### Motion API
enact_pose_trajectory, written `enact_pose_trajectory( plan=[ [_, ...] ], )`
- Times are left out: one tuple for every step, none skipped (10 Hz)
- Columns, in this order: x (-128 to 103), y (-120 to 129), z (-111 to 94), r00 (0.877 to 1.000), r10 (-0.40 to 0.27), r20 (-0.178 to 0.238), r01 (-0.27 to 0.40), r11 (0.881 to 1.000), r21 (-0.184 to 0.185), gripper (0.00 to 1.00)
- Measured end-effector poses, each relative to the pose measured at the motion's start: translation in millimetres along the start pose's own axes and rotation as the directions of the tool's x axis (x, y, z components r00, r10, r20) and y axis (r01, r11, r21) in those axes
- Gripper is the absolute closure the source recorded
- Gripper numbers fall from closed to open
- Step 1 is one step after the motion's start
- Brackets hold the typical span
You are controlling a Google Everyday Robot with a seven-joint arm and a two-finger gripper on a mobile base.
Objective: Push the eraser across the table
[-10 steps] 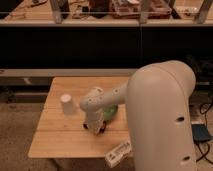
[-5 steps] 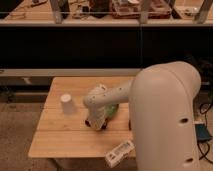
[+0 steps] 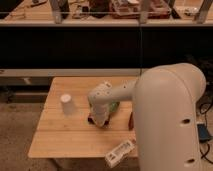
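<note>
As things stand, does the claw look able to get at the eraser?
Probably yes: the claw hangs low over the table, right at the dark eraser, with nothing visible between them; the white cup stands apart.

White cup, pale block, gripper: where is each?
White cup (image 3: 67,104), camera view, its side wall.
Pale block (image 3: 120,152), camera view, its top face.
Gripper (image 3: 98,119), camera view, its tip, down at the middle of the table (image 3: 55,142).

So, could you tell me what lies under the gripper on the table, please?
The gripper hangs low over the middle of the table. A dark edge, probably the eraser, peeks out beneath it; the rest is covered.
</note>
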Motion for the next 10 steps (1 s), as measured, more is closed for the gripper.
enact_pose_trajectory(
  plan=[
    [4, 1, 1, 1.000, 0.006, 0.001, -0.006, 1.000, -0.002, 1.00],
    [8, 3, 3, 1.000, 0.017, 0.002, -0.017, 1.000, -0.006, 1.00],
    [11, 6, 4, 1.000, 0.029, 0.003, -0.029, 1.000, -0.011, 1.00],
    [15, 10, 4, 0.999, 0.041, 0.002, -0.041, 0.999, -0.016, 1.00],
    [19, 14, 3, 0.998, 0.057, 0.002, -0.057, 0.998, -0.018, 1.00],
    [23, 17, 3, 0.998, 0.068, 0.001, -0.068, 0.997, -0.021, 1.00],
    [27, 19, 3, 0.997, 0.073, 0.001, -0.073, 0.997, -0.024, 1.00],
    [32, 18, 3, 0.997, 0.075, 0.001, -0.075, 0.997, -0.022, 1.00],
    [34, 17, 4, 0.997, 0.074, 0.001, -0.074, 0.997, -0.021, 1.00],
    [38, 17, 5, 0.997, 0.075, 0.000, -0.075, 0.997, -0.020, 1.00]
  ],
)
